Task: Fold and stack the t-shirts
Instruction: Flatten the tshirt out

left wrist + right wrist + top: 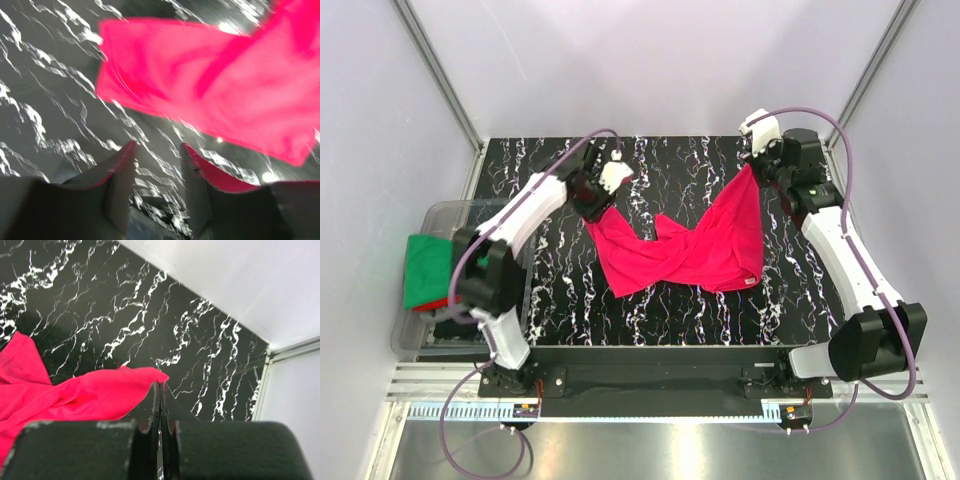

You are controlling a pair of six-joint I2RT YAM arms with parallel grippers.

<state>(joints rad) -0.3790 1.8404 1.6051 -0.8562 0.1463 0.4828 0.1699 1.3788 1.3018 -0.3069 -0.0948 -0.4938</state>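
Note:
The crimson t-shirt [690, 245] sprawls crumpled on the black marbled table [670, 160], and its right corner rises to my right gripper [757, 172]. In the right wrist view that gripper [160, 386] is shut on a corner of the crimson cloth [75, 395]. My left gripper [595, 205] hovers at the shirt's upper left corner. In the left wrist view it [157, 150] stands open with nothing between its fingers, and the shirt [210, 85] lies just beyond them. A green t-shirt [425, 265] sits in the bin over a red one [438, 303] and a dark one [455, 327].
A clear plastic bin [440, 212] stands off the table's left edge beside the left arm. White walls with metal corner posts [440, 75] close in the back and sides. Bare marbled tabletop [570, 300] shows in front of the shirt.

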